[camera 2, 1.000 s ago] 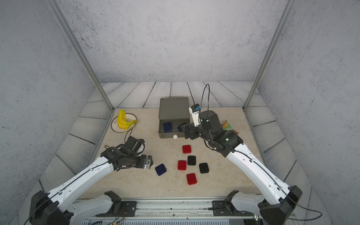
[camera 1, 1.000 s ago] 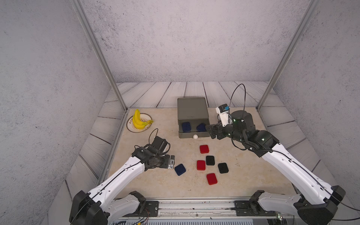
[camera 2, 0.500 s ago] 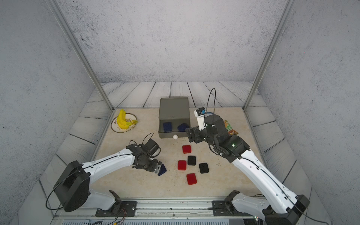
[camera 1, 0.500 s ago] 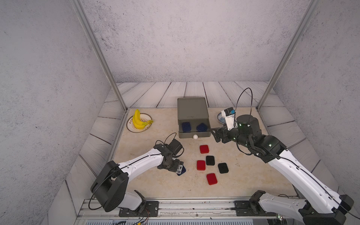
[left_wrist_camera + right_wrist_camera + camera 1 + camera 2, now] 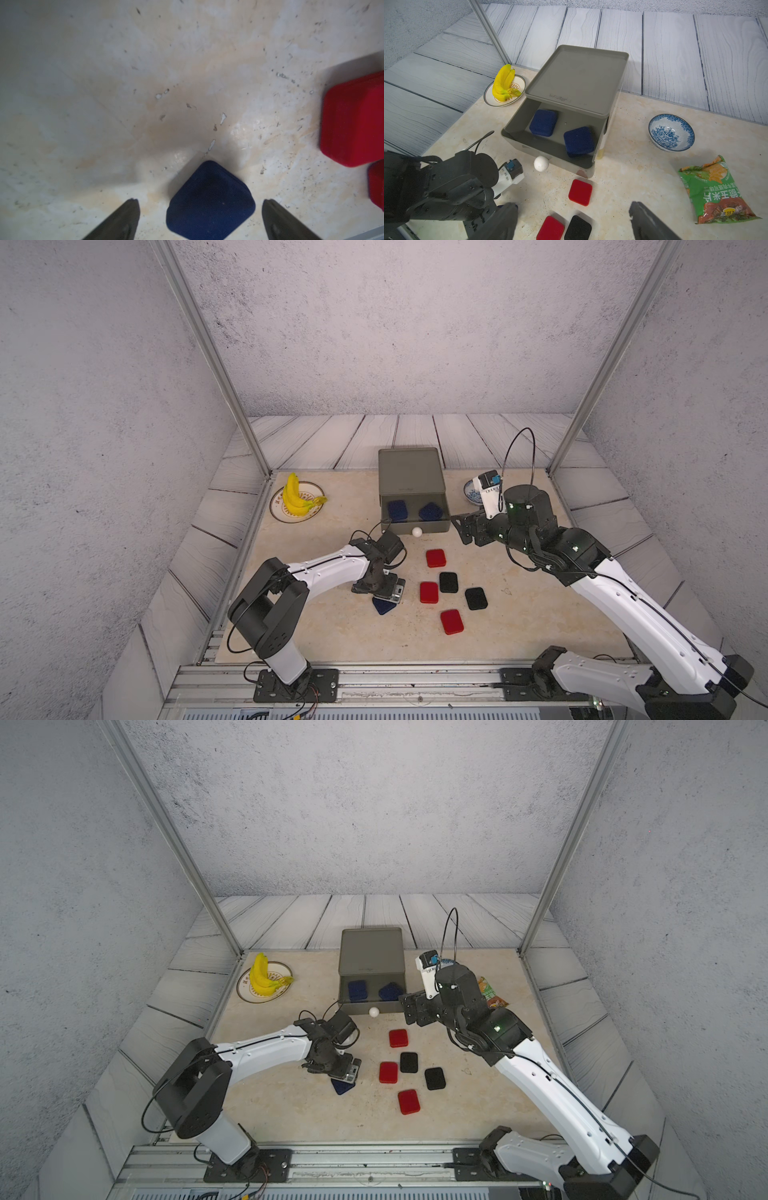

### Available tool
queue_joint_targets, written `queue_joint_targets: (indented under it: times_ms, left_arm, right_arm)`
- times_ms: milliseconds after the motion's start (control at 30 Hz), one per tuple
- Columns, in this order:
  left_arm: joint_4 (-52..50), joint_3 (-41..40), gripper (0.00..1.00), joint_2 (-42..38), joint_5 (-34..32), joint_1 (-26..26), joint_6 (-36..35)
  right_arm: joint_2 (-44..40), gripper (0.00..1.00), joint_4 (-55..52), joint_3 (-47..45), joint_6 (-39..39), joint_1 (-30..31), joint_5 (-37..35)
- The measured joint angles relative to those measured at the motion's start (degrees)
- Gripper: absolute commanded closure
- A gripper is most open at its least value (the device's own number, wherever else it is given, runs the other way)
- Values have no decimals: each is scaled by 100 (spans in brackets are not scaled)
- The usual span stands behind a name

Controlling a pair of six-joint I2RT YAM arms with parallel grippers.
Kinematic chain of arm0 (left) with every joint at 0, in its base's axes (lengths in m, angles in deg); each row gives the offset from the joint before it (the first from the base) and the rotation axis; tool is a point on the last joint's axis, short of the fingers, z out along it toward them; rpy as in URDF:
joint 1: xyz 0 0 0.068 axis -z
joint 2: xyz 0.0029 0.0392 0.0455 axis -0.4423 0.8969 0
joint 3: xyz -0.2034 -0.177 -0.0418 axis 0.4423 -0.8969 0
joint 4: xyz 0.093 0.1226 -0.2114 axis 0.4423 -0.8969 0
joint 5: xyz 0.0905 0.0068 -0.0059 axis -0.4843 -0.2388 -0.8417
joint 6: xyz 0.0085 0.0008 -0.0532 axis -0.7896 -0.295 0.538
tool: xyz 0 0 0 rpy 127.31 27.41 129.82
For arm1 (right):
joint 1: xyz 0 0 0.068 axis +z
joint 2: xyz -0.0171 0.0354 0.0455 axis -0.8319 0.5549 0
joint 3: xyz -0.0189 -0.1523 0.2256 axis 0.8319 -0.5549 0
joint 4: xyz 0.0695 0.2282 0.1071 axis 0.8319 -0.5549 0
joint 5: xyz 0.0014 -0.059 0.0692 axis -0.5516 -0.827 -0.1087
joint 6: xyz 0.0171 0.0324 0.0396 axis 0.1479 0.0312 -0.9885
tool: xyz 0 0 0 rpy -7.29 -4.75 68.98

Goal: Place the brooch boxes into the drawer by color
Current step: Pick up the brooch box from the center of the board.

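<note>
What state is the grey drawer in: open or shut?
Open: the grey plastic drawer is pulled out, two navy velvety boxes lying inside.

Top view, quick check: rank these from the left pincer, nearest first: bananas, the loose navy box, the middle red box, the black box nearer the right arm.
1. loose navy box, right below the open left pincer.
2. middle red box, right beside it.
3. black box, past that red box.
4. bananas, far back corner, left arm's side.
</note>
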Motion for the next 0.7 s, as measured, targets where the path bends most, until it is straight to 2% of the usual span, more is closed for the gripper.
queue_joint_targets:
  times_ms: [267, 700]
  left_arm:
    - [-52, 22, 1, 90, 15, 48, -15]
    - [-138, 46, 23, 328, 61, 63, -20]
  right_arm:
    - [66, 10, -13, 0, 17, -11, 0]
    - [87, 10, -15, -4, 15, -11, 0]
